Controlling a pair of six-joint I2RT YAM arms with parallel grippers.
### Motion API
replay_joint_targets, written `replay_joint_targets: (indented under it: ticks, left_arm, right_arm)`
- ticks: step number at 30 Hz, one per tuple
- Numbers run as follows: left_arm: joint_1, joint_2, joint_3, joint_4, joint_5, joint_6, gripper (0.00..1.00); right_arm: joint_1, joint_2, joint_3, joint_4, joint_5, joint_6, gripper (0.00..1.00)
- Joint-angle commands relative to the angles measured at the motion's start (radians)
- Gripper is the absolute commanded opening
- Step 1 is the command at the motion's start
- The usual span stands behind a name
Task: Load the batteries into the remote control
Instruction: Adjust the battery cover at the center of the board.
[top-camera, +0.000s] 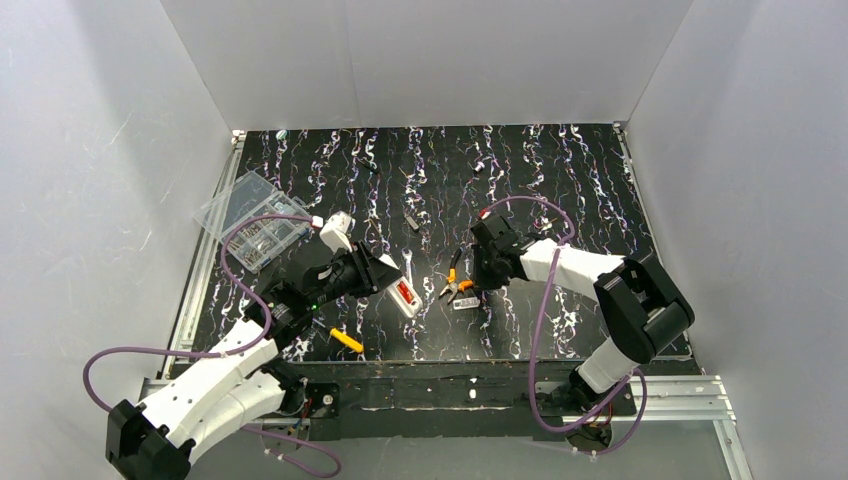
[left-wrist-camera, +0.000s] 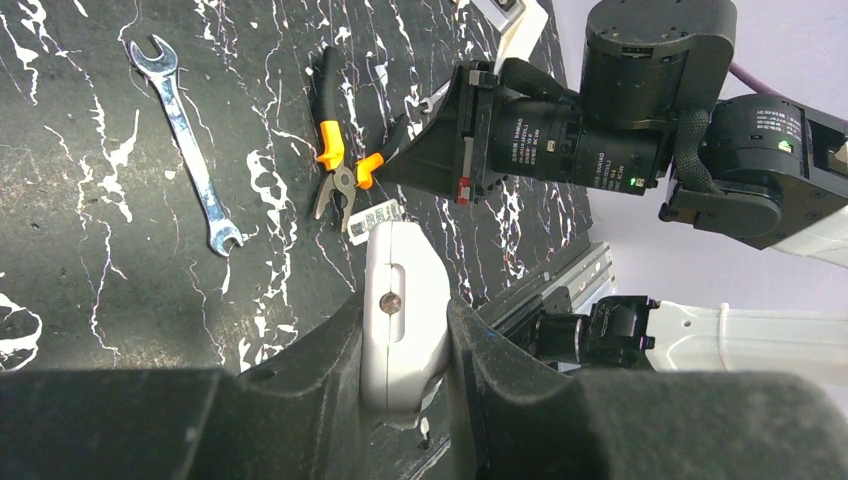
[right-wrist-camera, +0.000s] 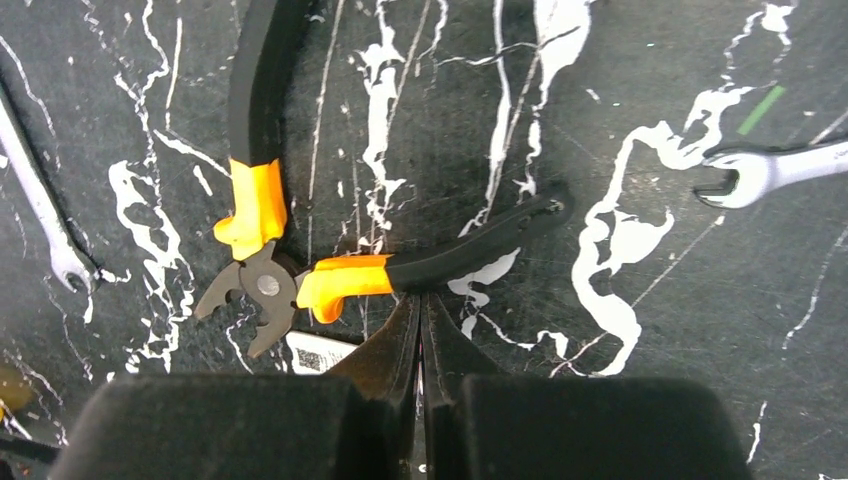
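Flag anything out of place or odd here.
The remote control is not lying flat: the left tool clamps it on edge, red showing in its open back. The pliers lie spread open just ahead of the shut right tool. Nothing looks spilled or broken.

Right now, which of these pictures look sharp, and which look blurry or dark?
Top view: evenly lit, but small things are tiny. Left wrist view: wrench crisp, the left hand gripping the remote control dark and soft. Right wrist view: pliers sharp, the right hand a dark blur at the bottom.
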Motion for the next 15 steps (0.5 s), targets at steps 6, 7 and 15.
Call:
replay_joint_targets:
  ticks: [6, 7, 15]
  left_arm:
    - [0.006, -0.021, 0.009, 0.040, -0.005, 0.002, 0.06]
    - [0.005, -0.018, 0.009, 0.044, -0.003, 0.000, 0.06]
    - [0.006, -0.008, 0.004, 0.060, 0.004, -0.008, 0.06]
  right_arm:
    - [0.004, -0.073, -0.094, 0.043, -0.153, -0.009, 0.06]
    - [0.010, -0.084, -0.106, 0.044, -0.161, 0.001, 0.05]
    - [0.055, -0.190, -0.165, 0.000, -0.134, 0.066, 0.05]
